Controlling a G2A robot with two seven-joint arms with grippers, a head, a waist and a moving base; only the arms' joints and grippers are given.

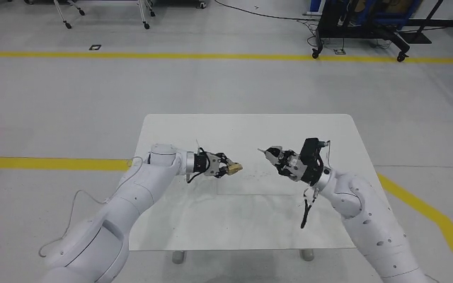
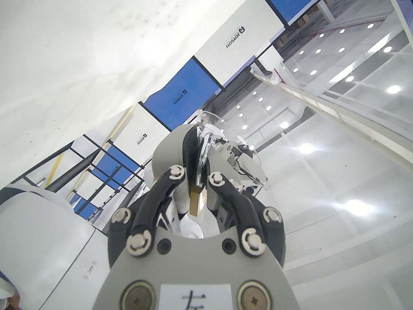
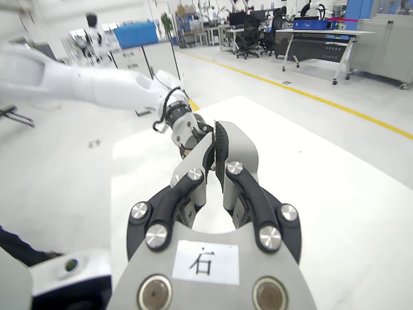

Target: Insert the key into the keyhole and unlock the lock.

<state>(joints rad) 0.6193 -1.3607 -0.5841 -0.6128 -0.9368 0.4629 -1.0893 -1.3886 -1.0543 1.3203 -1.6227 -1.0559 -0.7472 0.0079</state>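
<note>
Left gripper [image 1: 224,167] is clamped on a small brass padlock [image 1: 233,168], held in the air above the white table [image 1: 283,127]. In the left wrist view the steel shackle [image 2: 206,148] sits between the ribbed black pads. In the top view the brass body shows at the gripper's tip, on the side toward the other arm.

Right gripper [image 1: 273,153] is pinched nearly flat on a thin metal blade, which we take for the key [image 1: 262,150]. Its slim tip juts out past the fingertips.

Key relation: the two grippers face each other tip to tip above mid-table, near but apart. The lock lies ahead of the key but lower, off the key's long axis. There is a small sideways offset in the top view, with the key tip a little farther from the robot than the lock.

We cannot see the keyhole, so we cannot tell its bearing against the blade.

Materials: hard, smooth brass block; polished steel shackle; thin, rigid key; grey metal fingers; matte tabletop.
</note>
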